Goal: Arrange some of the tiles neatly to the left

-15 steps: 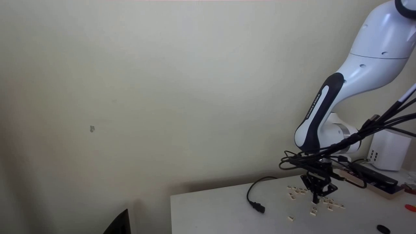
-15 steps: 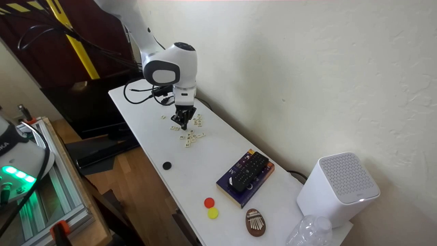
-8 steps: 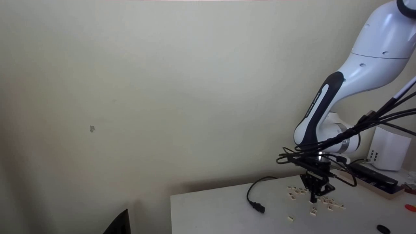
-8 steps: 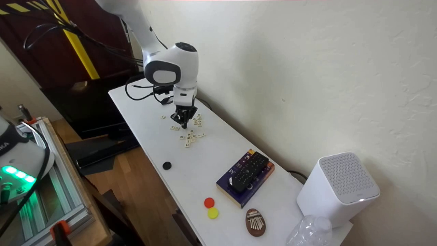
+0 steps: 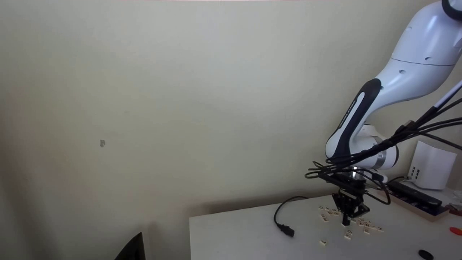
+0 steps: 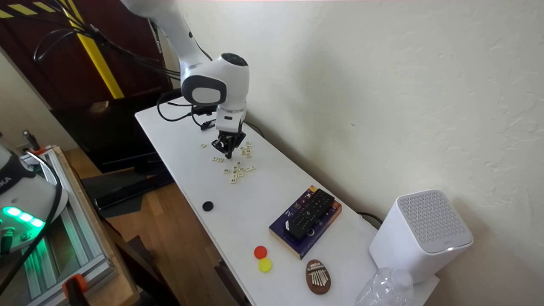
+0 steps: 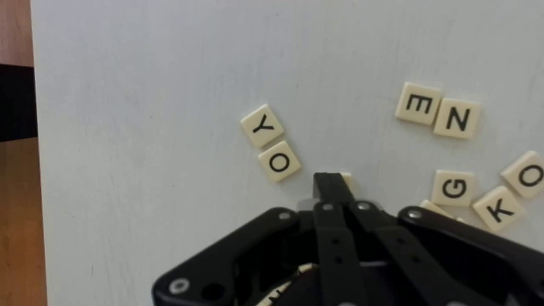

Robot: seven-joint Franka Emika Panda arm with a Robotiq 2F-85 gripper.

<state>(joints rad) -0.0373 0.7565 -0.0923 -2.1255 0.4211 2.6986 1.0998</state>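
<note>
1. Can notice, compared with one second ago, a slight shift of the gripper (image 5: 346,221) to the left in an exterior view, together with one pale tile (image 7: 346,178) at its fingertips.
2. In the wrist view, can see only a small part of this pale tile, on the white table (image 7: 148,170), just to the right of the fingertips; cannot tell if touching them.
3. Must describe the gripper as closed, with both fingers drawn together into one dark tip.
4. In the same view, to the left of the fingertips, can read a Y tile (image 7: 262,126) and an O tile (image 7: 279,161), just beside each other, both turned askew.
5. To the right, farther up, can read an E tile (image 7: 418,104) and an N tile (image 7: 457,118), side by side; lower, about level with the fingertips, a G tile (image 7: 453,188), a K tile (image 7: 499,209) and a second O tile (image 7: 528,174).
6. Through a gap in the gripper, can see parts of more tiles (image 7: 276,293).
7. Well apart on the gripper's left, in an exterior view, can find a black cable (image 5: 286,230).
8. Nearer to the camera than the gripper, in an exterior view, can find a black disc (image 6: 208,206), then a book (image 6: 279,227) with a remote (image 6: 309,214) on it.
</note>
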